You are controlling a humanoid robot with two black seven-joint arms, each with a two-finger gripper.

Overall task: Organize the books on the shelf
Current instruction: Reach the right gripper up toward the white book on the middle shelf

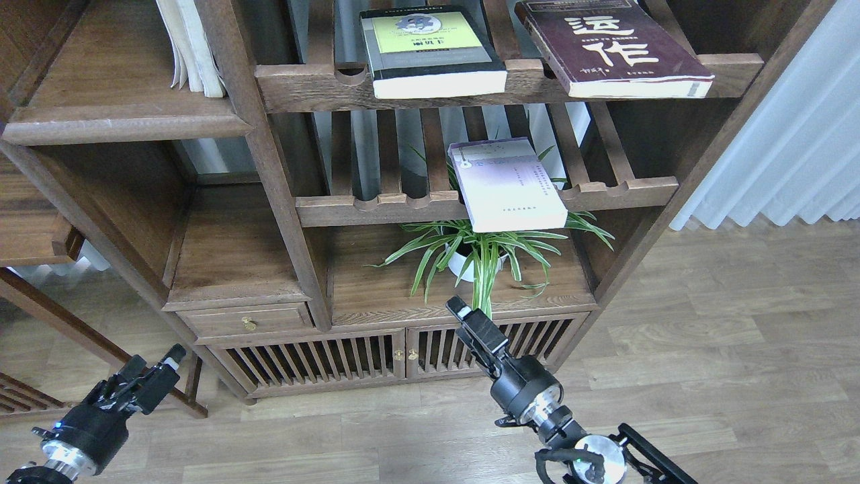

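The thick black book with a yellow-green panel (433,50) and the dark maroon book with white characters (615,47) lie flat on the top slatted shelf, overhanging its front rail. The pale lilac-pink book (507,185) lies on the slatted shelf below, sticking out over the rail. The solid dark brown shelf (127,124) is at the upper left. My left gripper (154,361) is low at the bottom left, fingers apart and empty. My right gripper (459,310) points up at the cabinet front below the plant, holding nothing; its fingers cannot be told apart.
Thin cream-white books (191,47) stand upright at the back right of the solid shelf. A spider plant in a white pot (470,259) sits under the lilac book. A drawer (248,321) and slatted cabinet doors (316,359) are below. A white curtain (799,154) hangs at right.
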